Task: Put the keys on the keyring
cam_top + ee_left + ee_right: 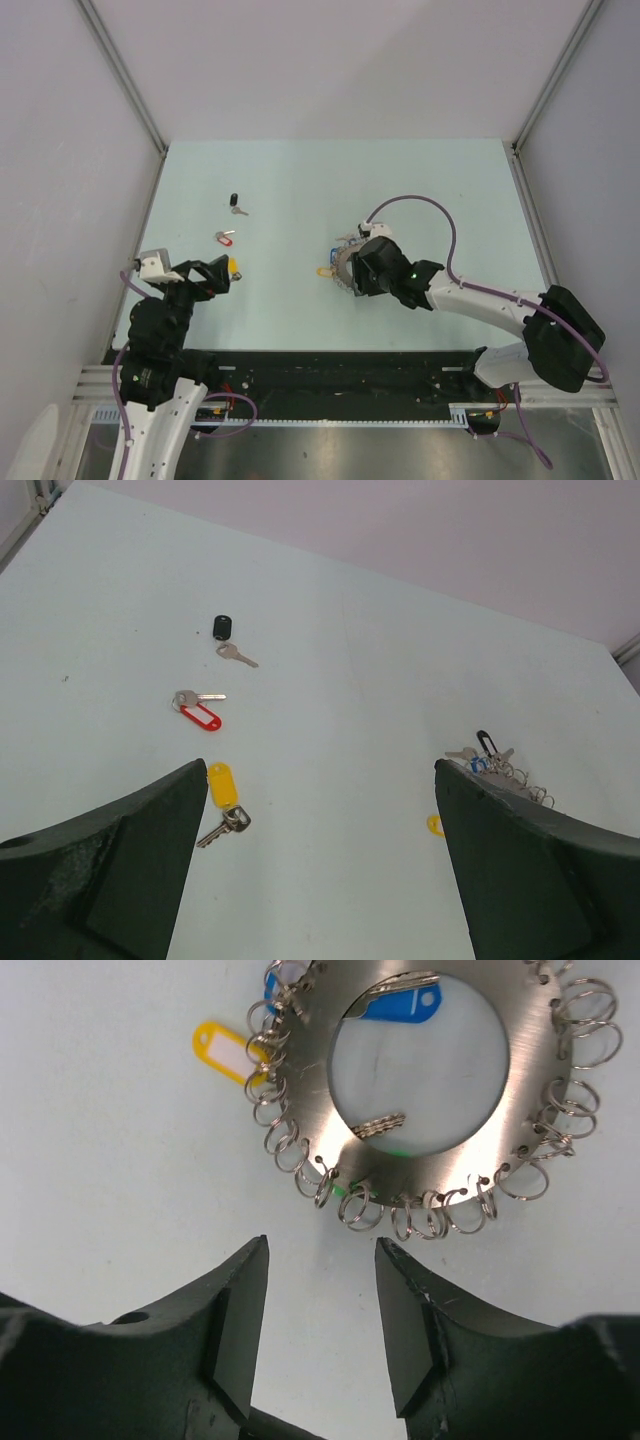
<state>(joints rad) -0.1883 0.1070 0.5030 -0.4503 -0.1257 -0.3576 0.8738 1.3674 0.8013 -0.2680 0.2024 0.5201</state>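
Silvery metal caught the light in the right wrist view, where the keyring (322,1095) lay flat on the pale desk (300,180). Its rim was fringed with small split rings (355,1205), a blue tag (400,1002) showed through its middle, and a loose-looking yellow tag (228,1052) lay at its edge. The right gripper (320,1248) stood just short of that rim, half-open, with nothing between its fingers. Well apart, on the left side of the desk, the three keys lay singly in a rough line: the black-headed key (224,630) farthest back, the red-tagged key (197,708) in the middle, and the yellow-tagged key (222,792) nearest. The left gripper (320,780) hovered over that nearest key, spread wide and empty.
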